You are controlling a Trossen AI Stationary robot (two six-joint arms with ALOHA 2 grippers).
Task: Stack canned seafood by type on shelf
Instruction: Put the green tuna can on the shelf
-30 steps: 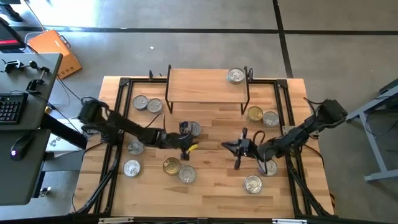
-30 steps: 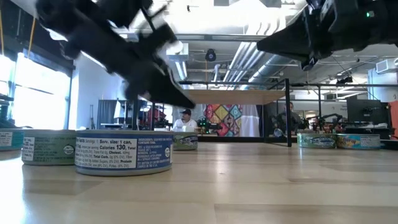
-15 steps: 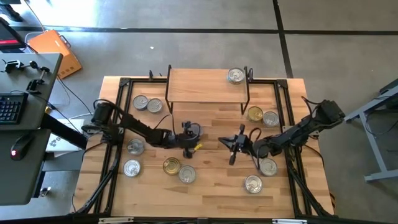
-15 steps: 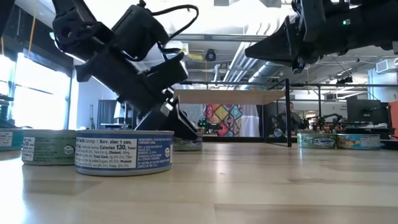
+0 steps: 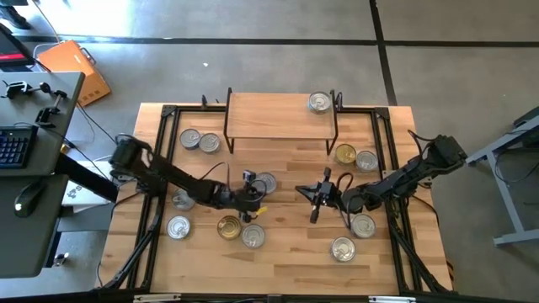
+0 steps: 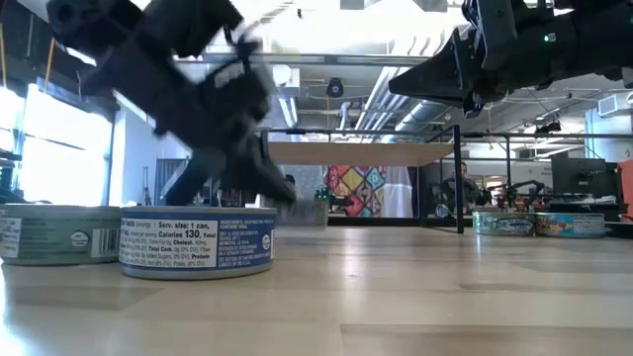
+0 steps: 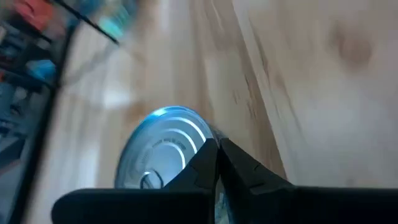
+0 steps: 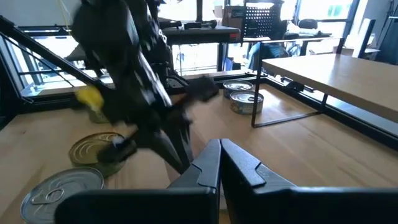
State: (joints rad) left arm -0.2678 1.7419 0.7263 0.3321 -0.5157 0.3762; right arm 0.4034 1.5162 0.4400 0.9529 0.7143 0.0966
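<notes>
Nearest the low camera, a tin (image 6: 197, 241) reads "Serv. size: 1 can" and "Calories 130". Tins dot the butcher-block table (image 5: 286, 257); 1 tin (image 5: 319, 103) sits on the shelf (image 5: 274, 117). Only the left wrist view shows the left gripper (image 7: 217, 151) pinched together on the rim of a silver tin (image 7: 166, 149). The right gripper (image 5: 314, 196), also closed, hovers mid-table.
</notes>
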